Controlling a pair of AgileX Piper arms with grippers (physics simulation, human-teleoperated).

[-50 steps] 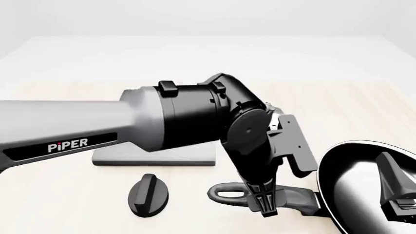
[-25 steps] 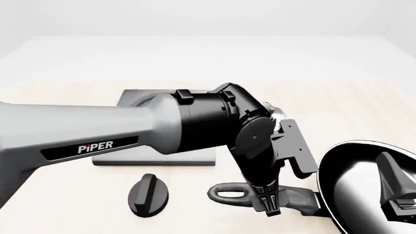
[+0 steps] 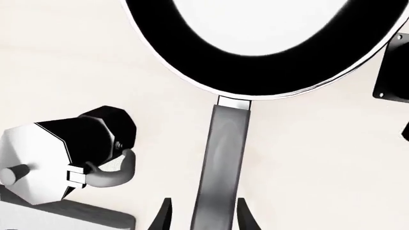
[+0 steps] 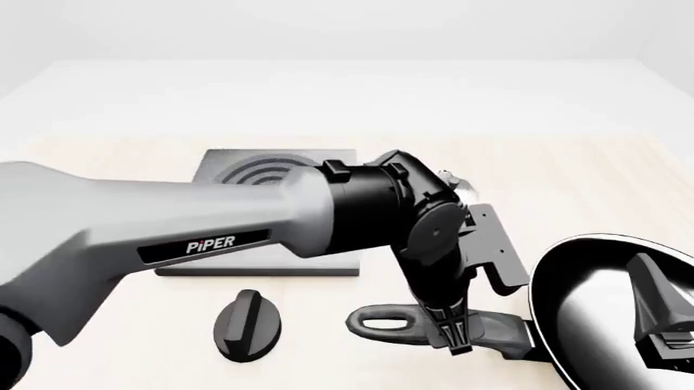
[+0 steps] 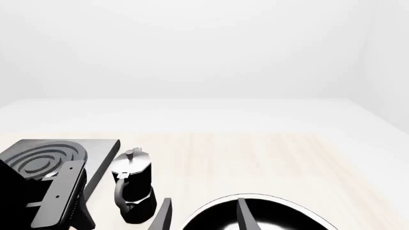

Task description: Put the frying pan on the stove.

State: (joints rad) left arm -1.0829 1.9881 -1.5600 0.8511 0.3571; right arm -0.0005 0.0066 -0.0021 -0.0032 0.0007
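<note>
The frying pan (image 4: 591, 313), glossy black, lies at the table's near right, its grey handle (image 4: 385, 322) pointing left. My left gripper (image 4: 453, 341) is down at the handle, open. In the left wrist view its fingers (image 3: 164, 216) straddle the handle (image 3: 223, 153), with a gap on one side, below the frying pan's rim (image 3: 255, 79). My right gripper (image 4: 661, 313) hovers open over the frying pan's bowl (image 5: 281, 215), holding nothing. The stove (image 4: 271, 172) lies at the middle left behind my left arm, its rings showing. It also shows in the right wrist view (image 5: 45, 158).
A black oval knob (image 4: 247, 325) lies in front of the stove, left of the handle's loop. A black-and-silver moka pot (image 5: 134, 184) stands between stove and pan; the left wrist view shows the moka pot (image 3: 70, 158) close beside the handle.
My left forearm has swung lower and toward the near side, uncovering the stove's rings. Its gripper has shifted slightly right along the handle. Pan, knob and right gripper have not moved.
</note>
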